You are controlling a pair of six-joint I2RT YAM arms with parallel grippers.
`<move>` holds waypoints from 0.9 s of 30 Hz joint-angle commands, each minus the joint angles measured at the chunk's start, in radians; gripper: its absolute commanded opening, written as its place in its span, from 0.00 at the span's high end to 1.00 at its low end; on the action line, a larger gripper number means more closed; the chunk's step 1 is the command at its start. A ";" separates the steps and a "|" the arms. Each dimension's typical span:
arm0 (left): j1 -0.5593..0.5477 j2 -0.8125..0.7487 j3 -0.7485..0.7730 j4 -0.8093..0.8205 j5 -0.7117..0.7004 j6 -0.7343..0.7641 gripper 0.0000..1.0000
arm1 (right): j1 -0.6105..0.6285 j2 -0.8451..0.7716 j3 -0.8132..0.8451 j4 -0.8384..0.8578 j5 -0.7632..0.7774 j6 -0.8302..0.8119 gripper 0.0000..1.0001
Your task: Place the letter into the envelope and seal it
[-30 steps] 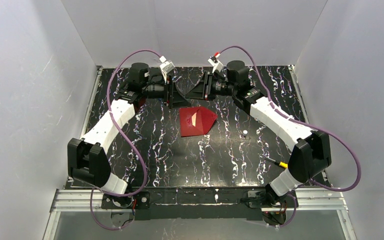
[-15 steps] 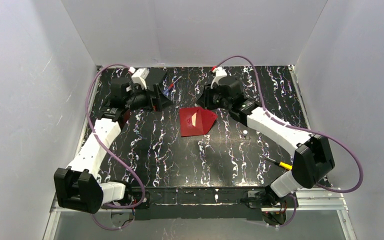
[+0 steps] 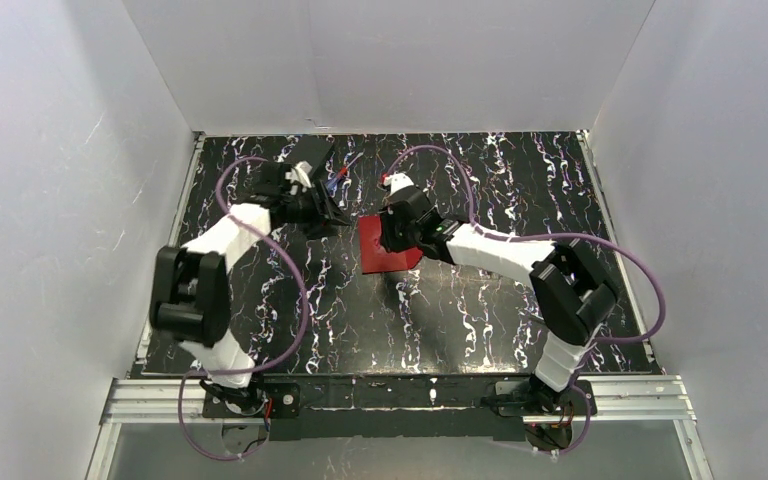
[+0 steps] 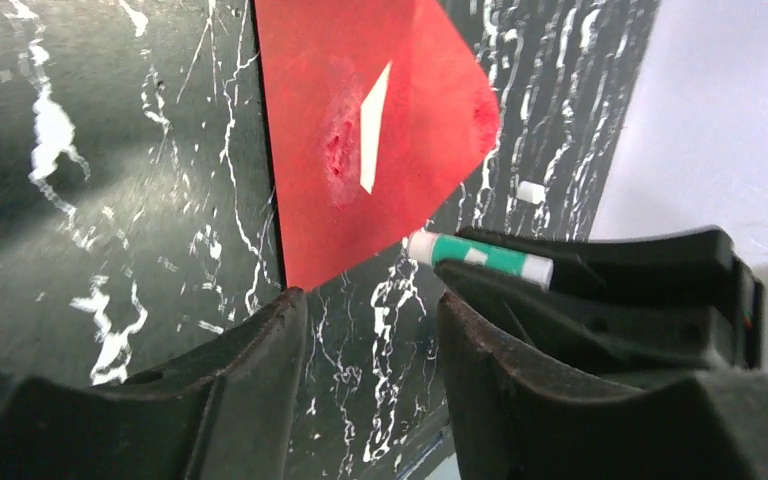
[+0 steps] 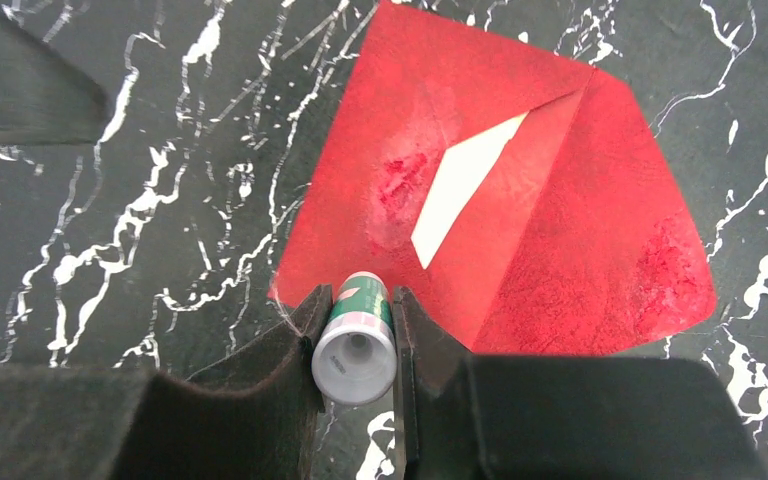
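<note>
The red envelope (image 5: 400, 140) lies flat on the black marbled table, its pointed flap (image 5: 610, 250) open to the right. A white sliver of the letter (image 5: 463, 187) shows inside the opening. My right gripper (image 5: 356, 300) is shut on a green-and-white glue stick (image 5: 356, 345), whose tip sits over the envelope's near edge. From above, the right gripper (image 3: 392, 226) covers much of the envelope (image 3: 385, 260). My left gripper (image 4: 365, 305) stands open and empty just off the envelope (image 4: 360, 60), with the glue stick (image 4: 480, 258) to its right. From above, the left gripper (image 3: 332, 212) is at the envelope's left.
A small white bit (image 4: 530, 191) lies on the table beyond the flap. White walls enclose the table (image 3: 290, 300) on three sides. The right arm's forearm (image 3: 490, 250) stretches across the table's middle.
Both arms have swung in from the back of the table and down to the envelope. The right gripper, still holding the glue stick, now covers it; the left sits beside its left edge.
</note>
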 commanded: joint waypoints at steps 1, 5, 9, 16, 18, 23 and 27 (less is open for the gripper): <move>-0.049 0.176 0.159 -0.061 0.041 -0.064 0.56 | 0.000 0.044 0.029 0.042 0.015 -0.007 0.99; -0.059 0.349 0.300 -0.082 0.061 -0.092 0.74 | 0.000 0.098 0.056 0.038 0.014 -0.028 0.99; -0.079 0.453 0.399 -0.086 0.086 -0.106 0.80 | 0.011 0.123 0.077 0.042 0.011 -0.041 0.99; -0.082 0.551 0.455 -0.126 0.078 -0.075 0.88 | 0.024 0.162 0.115 0.057 0.067 -0.058 0.99; -0.084 0.563 0.452 -0.132 0.075 -0.050 0.90 | 0.027 0.177 0.131 0.064 0.074 -0.084 0.99; -0.088 0.597 0.452 -0.148 0.059 -0.031 0.92 | 0.030 0.215 0.159 0.062 0.112 -0.154 0.99; -0.098 0.625 0.471 -0.188 0.015 -0.006 0.96 | 0.034 0.222 0.127 0.115 0.149 -0.201 0.99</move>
